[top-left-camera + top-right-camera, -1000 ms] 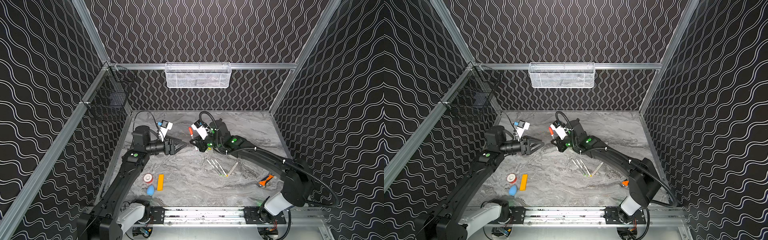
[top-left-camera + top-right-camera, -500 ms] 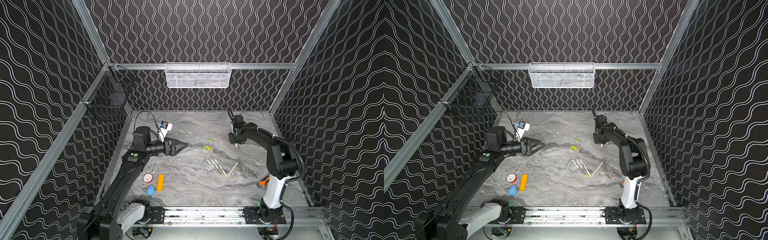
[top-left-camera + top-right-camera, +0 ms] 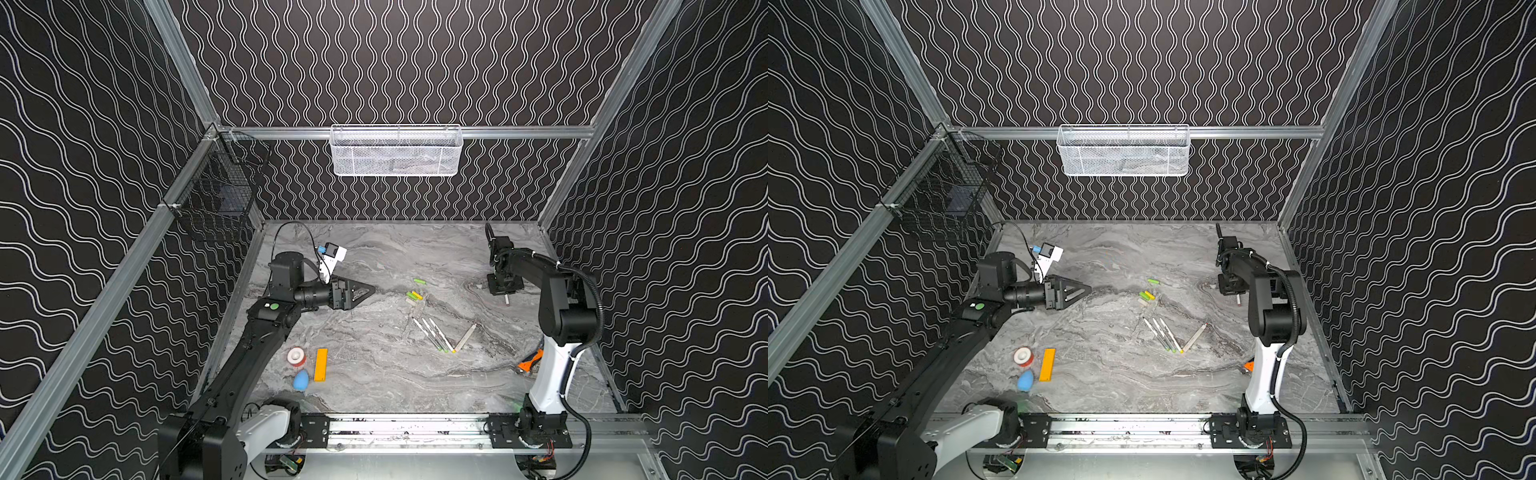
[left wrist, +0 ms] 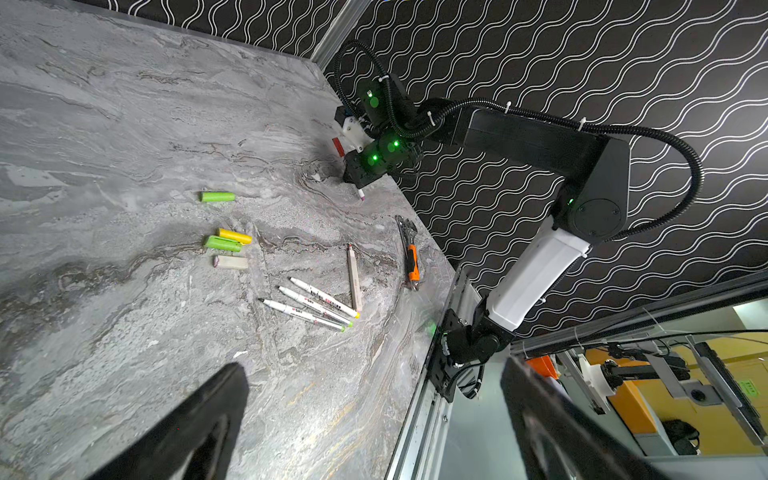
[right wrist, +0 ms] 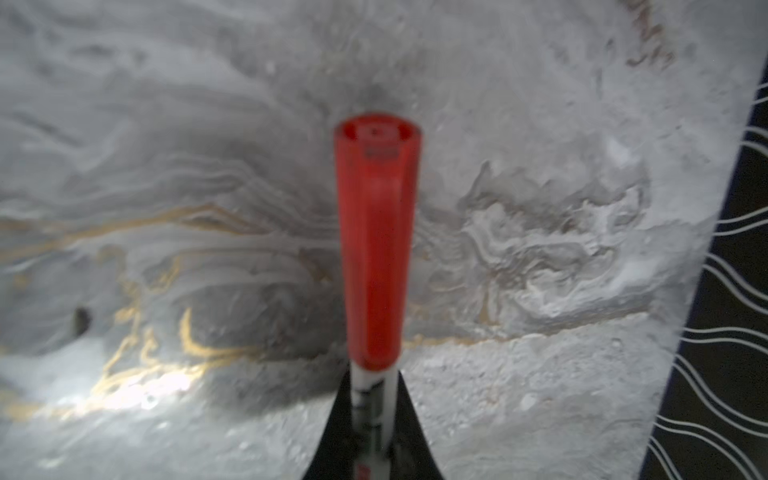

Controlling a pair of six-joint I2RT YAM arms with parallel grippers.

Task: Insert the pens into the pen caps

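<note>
My right gripper (image 5: 374, 382) is shut on a white pen (image 5: 374, 409) that wears a red cap (image 5: 376, 245). It hovers close over the table at the back right in both top views (image 3: 505, 286) (image 3: 1231, 286). My left gripper (image 3: 361, 291) (image 4: 374, 415) stands wide open and empty at the left. Three uncapped white pens (image 3: 432, 334) (image 4: 309, 309) lie side by side mid-table, with a pale one (image 4: 354, 278) beside them. Loose caps lie behind them: a green one (image 4: 218, 196), a yellow one (image 4: 235, 236), another green one (image 4: 222, 243) and a pale one (image 4: 231, 262).
An orange bar (image 3: 321, 364), a blue blob (image 3: 301, 379) and a tape roll (image 3: 296, 357) lie at the front left. An orange-handled tool (image 3: 531, 360) lies by the right arm's base. A white mesh basket (image 3: 395, 151) hangs on the back wall and a black wire basket (image 3: 216, 199) on the left wall.
My right arm swung from the middle of the table, near the left gripper, back to the far right, carrying the capped pen. The left gripper opened fully and stayed in place.
</note>
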